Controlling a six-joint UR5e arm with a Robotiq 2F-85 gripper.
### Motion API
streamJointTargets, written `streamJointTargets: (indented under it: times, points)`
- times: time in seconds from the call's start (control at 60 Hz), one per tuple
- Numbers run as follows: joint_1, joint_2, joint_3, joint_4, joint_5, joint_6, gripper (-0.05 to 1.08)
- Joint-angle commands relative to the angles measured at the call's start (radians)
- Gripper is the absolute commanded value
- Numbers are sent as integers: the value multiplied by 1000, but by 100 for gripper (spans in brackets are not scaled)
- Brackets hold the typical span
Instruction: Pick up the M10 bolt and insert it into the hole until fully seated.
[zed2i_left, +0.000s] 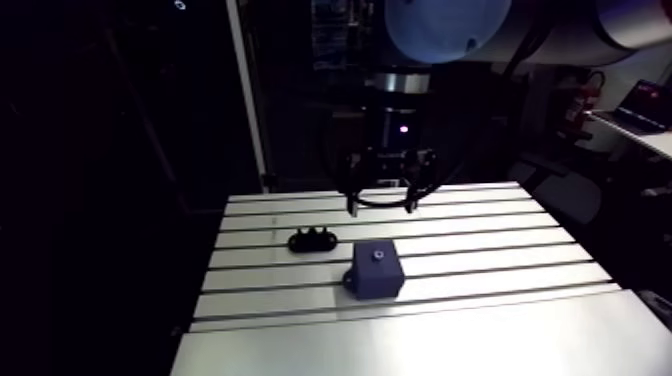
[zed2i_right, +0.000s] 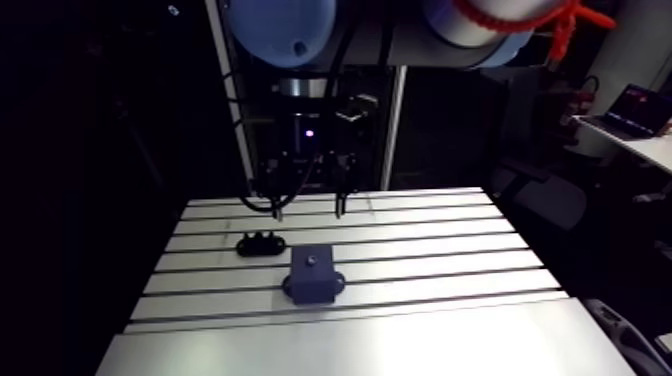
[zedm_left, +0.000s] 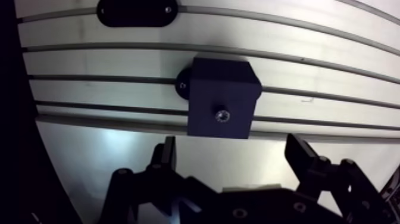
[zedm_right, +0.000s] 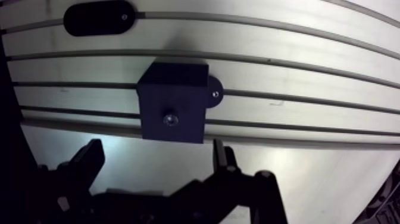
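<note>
Tool (zedm_left: 231, 142) released, empty, hovering short of block (zedm_left: 221, 95) | bolt not clearly seen; glint in block's hole (zedm_left: 221, 114) may be it | holder (zedm_left: 137, 11) beyond block | risk: descent clips block, or tool closes on nothing if bolt misjudged.

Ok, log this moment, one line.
gripper: open, empty | dark-blue square block: on slotted aluminium table, ahead of gripper | black oval plate: beyond block

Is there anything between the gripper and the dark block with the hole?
Nothing visible. Only bare table lies between the open gripper and the block; the black oval part sits beyond it.
</note>
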Motion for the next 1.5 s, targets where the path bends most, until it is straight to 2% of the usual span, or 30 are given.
streamJointTargets:
  times: [0.017, 0.2, 0.233, 0.333, 0.583, 0.8, 1.183, 1.5]
  points:
    - [1, -39, -143, 150, -4, 2, 0]
    - [2, -46, -255, 259, -6, 2, 0]
    - [3, -44, -311, 303, -6, 2, 0]
    - [3, -40, -381, 350, -4, 2, 0]
    - [6, -41, -438, 353, 6, 3, 0]
    - [27, -54, -447, 347, 3, 6, 0]
    - [35, -158, -369, 340, 2, 20, 0]
    - [35, -172, -347, 341, 2, 20, 0]
